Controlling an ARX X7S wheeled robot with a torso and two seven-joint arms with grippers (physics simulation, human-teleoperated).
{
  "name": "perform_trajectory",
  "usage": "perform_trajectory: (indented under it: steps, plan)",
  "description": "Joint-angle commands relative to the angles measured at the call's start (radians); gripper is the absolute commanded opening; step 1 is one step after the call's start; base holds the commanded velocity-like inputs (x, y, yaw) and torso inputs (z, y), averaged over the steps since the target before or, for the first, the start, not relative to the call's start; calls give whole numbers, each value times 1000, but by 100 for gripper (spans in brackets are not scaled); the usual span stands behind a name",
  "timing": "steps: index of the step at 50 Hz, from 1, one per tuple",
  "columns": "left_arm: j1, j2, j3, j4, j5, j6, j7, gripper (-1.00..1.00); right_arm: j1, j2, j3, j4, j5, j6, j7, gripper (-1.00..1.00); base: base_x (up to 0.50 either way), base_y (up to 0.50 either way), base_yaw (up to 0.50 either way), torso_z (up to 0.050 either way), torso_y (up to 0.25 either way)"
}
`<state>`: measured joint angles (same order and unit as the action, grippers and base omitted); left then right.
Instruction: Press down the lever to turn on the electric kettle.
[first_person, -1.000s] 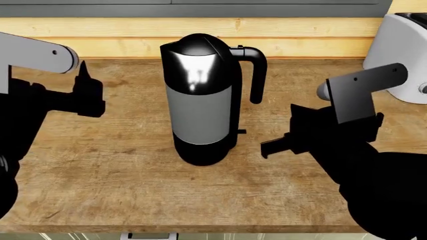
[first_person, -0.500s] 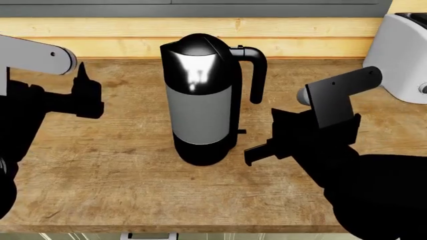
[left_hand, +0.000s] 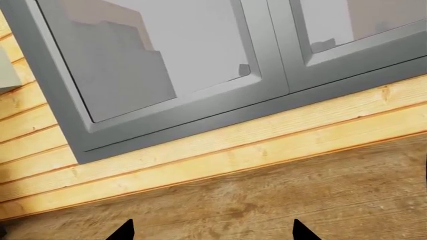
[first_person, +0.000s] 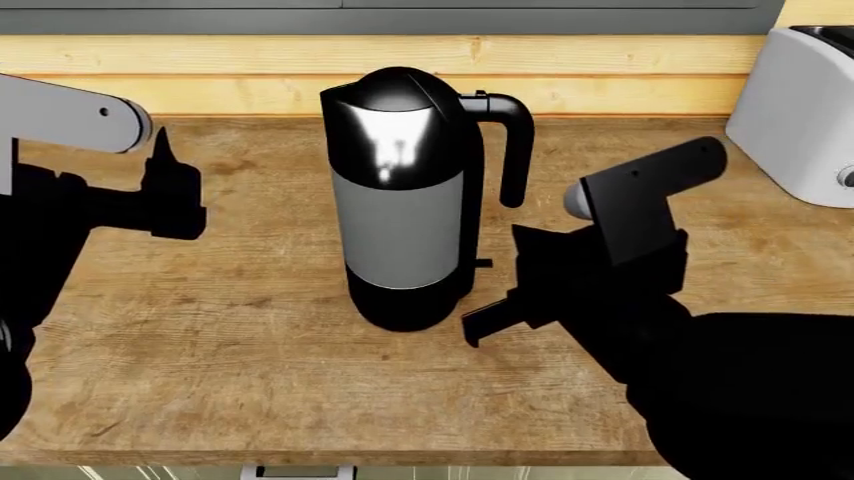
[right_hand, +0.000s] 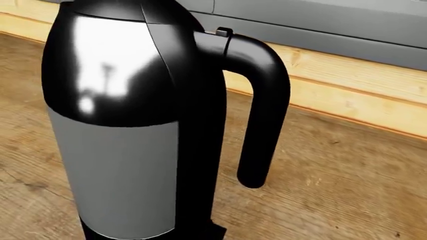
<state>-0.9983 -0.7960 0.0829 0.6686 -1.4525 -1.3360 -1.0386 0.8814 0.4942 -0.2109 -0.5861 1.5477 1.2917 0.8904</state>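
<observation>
The electric kettle (first_person: 400, 200) stands upright at the middle of the wooden counter, with a grey body, a glossy black lid and a black handle on its right. The lever (first_person: 482, 264) is a tiny black tab on the lower band under the handle. My right gripper (first_person: 475, 325) looks shut and empty; it is just right of the kettle's base, a little below the lever and apart from it. The right wrist view shows the kettle (right_hand: 120, 150) close up, with the black band running to the frame's edge. My left gripper (first_person: 163, 165) is open and empty, far left of the kettle, and it also shows in the left wrist view (left_hand: 211, 231).
A white toaster (first_person: 801, 100) stands at the back right corner of the counter (first_person: 240, 380). A wooden backsplash (first_person: 200, 70) and grey cabinet doors (left_hand: 167, 65) run along the back. The counter's front edge lies near the bottom of the head view.
My right gripper has moved left and slightly nearer across the counter, closing in on the kettle's base under the handle. The left arm and the kettle have stayed put.
</observation>
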Motion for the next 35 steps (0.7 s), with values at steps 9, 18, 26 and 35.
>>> perform_trajectory:
  steps: [9,18,26,35]
  plan:
    - [0,-9,11,-2,-4,15,-6,100,-12,14,-11,10,-45,-26,-46,-100,0,0,0,0,0]
    - [9,-16,12,1,-5,24,-5,100,-44,31,-6,1,-52,-39,-39,-100,0,0,0,0,0]
    - [11,-21,12,0,-3,33,-3,100,-40,12,-35,19,-79,-45,-68,-100,0,0,0,0,0]
    - [21,-25,15,0,6,44,4,100,-23,-6,-64,51,-145,-69,-141,-100,0,0,0,0,0]
